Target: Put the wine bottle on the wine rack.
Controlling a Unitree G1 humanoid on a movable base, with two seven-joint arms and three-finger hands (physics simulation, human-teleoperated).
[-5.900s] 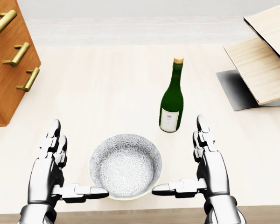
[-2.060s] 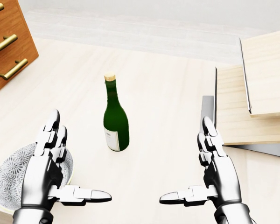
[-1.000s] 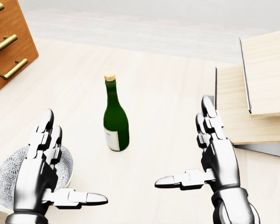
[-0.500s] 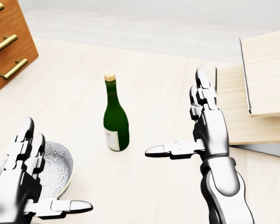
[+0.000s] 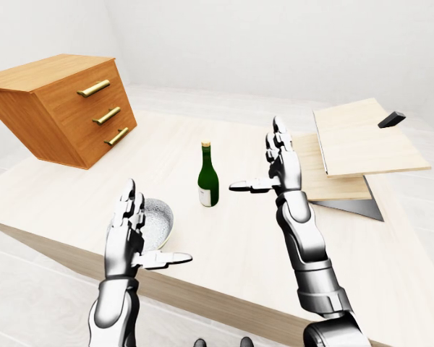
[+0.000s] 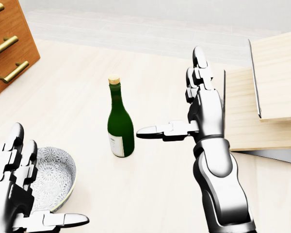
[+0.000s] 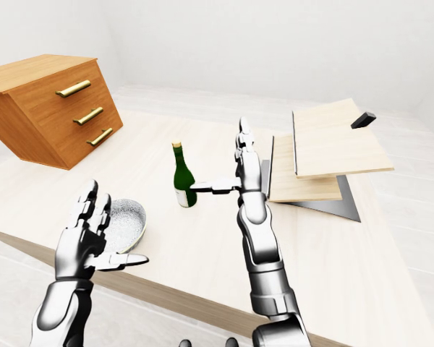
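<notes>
Right hand lines up on the bottle, nothing gripped yet.
Left: orange-brown wooden drawer chest [image 5: 65, 108]; left hand [image 6: 17, 194], fingers spread, idles by the patterned ceramic bowl [image 6: 51, 174]. Centre: glossy dark-green corked wine bottle [image 6: 120, 124] upright on the pale wood desk [image 6: 77, 97]. Right hand [image 6: 196, 114], fingers open, thumb toward the glass. Far right: slanted light-wood wine rack [image 5: 354, 148].

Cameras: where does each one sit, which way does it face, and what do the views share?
Head view: on the robot's head, looking steeply down at the pale wooden table; right hand and arm, left hand at lower left.
Left-eye view: on the head, looking forward across the table; both arms.
Right-eye view: nearly the same picture.
Shared: upright green glass wine bottle, patterned grey bowl, orange-brown wooden drawer chest, light wooden slanted rack.
</notes>
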